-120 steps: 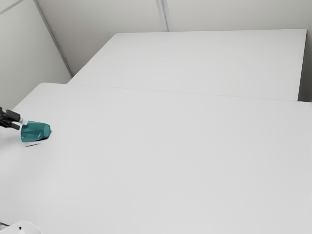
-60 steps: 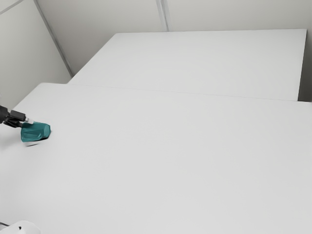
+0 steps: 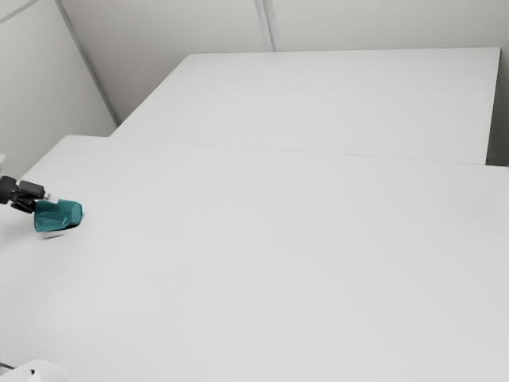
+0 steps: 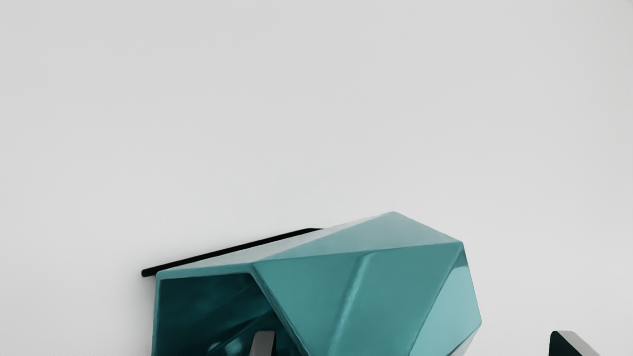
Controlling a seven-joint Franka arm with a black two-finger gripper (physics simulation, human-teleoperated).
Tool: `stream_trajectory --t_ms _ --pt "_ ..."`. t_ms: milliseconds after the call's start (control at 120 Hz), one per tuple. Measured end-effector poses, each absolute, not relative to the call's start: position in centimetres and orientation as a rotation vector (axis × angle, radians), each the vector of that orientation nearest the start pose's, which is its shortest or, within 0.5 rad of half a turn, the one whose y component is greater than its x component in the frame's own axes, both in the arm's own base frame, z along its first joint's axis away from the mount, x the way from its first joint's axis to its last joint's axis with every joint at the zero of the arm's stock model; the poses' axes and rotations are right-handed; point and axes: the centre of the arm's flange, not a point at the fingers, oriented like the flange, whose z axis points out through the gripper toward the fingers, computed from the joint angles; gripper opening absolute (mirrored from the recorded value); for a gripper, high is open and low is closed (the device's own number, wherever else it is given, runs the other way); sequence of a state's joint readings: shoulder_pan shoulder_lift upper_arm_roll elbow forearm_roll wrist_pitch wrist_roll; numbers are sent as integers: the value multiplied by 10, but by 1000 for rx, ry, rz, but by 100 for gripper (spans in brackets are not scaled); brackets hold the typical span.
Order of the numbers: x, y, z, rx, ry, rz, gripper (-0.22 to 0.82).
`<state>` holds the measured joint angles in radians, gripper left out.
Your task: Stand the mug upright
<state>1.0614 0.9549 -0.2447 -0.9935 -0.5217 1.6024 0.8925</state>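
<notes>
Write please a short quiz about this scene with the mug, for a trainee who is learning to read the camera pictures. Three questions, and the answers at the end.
1. Multiple choice: how does the teal faceted mug rest on the table?
a) upright
b) upside down on its rim
c) on its side

2. True or false: the gripper is open, its two fingertips well apart.

3. Fill the gap: in the wrist view, one fingertip shows in front of the mug's open ____, while the other shows past its closed base.

Key: 1. c; 2. true; 3. mouth
</notes>
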Motion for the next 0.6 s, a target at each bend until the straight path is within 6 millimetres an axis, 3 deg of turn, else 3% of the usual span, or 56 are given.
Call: stream_trajectory --t_ms 250,600 --pt "502 551 284 2367 157 427 58" --pt "497 553 276 2352 204 405 42"
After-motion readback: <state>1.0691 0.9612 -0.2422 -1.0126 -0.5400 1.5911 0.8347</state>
